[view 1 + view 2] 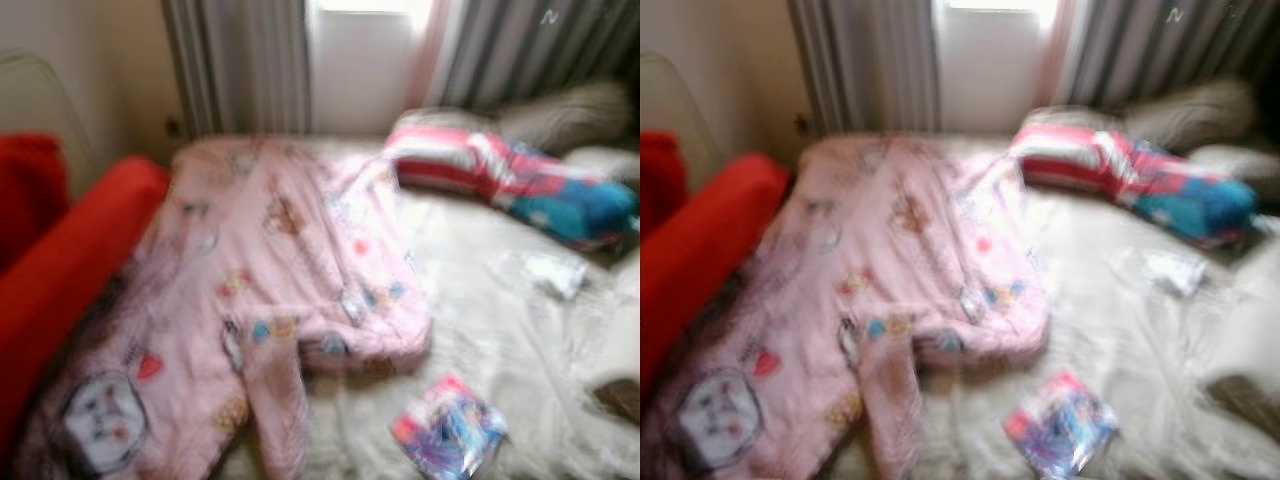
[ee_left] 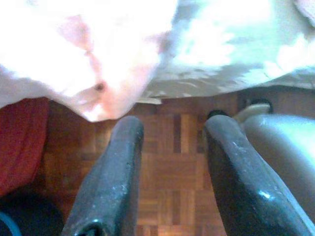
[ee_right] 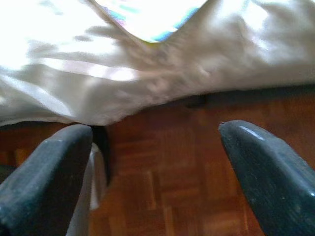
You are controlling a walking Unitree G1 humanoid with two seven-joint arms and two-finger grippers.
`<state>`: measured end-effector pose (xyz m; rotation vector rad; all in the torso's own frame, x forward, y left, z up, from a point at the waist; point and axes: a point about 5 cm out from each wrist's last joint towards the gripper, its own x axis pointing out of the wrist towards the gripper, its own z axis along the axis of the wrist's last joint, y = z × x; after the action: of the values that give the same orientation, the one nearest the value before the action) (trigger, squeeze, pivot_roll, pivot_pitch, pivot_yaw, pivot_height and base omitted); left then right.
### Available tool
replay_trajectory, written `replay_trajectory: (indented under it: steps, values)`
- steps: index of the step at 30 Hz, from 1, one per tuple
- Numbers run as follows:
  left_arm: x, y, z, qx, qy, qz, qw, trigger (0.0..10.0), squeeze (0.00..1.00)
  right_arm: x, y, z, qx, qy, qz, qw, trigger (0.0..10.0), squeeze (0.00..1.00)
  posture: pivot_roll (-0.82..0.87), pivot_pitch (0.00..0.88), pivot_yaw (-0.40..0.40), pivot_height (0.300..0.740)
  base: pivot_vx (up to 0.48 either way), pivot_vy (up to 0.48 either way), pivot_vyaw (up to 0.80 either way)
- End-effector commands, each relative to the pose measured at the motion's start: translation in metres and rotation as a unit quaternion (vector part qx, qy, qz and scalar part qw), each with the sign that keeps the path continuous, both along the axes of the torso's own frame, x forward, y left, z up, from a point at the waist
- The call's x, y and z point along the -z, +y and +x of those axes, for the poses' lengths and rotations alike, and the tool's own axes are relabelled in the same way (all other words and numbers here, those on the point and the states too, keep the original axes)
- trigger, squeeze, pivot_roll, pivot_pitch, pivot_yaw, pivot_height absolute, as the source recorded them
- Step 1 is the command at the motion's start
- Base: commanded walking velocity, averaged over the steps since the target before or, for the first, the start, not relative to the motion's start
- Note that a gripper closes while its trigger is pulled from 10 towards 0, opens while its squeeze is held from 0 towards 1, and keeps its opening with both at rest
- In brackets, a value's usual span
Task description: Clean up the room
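A pink patterned blanket [image 1: 270, 270] lies spread across the left half of a bed [image 1: 480, 330] covered in a white sheet, one narrow fold trailing toward the near edge. A small colourful packet [image 1: 447, 428] rests on the sheet near the front, just right of the blanket, and a clear plastic wrapper [image 1: 552, 272] sits farther right. A red, white and blue striped pillow [image 1: 510, 180] lies at the far right, below grey curtains [image 1: 240, 70] and a bright window [image 1: 362, 60]. A red cushion [image 1: 60, 270] borders the bed's left side. The left gripper [image 2: 170, 147] hangs over the wooden parquet floor [image 2: 172, 172] by the bed's edge, fingers apart and empty. The right gripper [image 3: 157, 162] hangs likewise, fingers spread wide, holding nothing.
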<state>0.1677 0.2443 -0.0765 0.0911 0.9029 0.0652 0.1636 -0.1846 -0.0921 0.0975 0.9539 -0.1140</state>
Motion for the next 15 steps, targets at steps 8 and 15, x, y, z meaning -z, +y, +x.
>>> replay_trajectory:
  steps: [8,15]
  values:
    - [0.0028,0.0006,-0.0061,0.003,0.012,0.003,1.000,10.0,0.00,0.0041,0.0020,-0.0094,0.005,0.013,0.005,1.000,10.0,0.00,0.03,0.145,0.018,0.740,0.000,-0.350,0.00]
    - [0.0025,0.0006,-0.0055,0.002,0.011,0.003,1.000,10.0,0.00,0.0040,0.0018,-0.0091,0.007,0.011,0.006,1.000,10.0,0.00,0.02,0.150,0.018,0.740,0.000,-0.349,0.00]
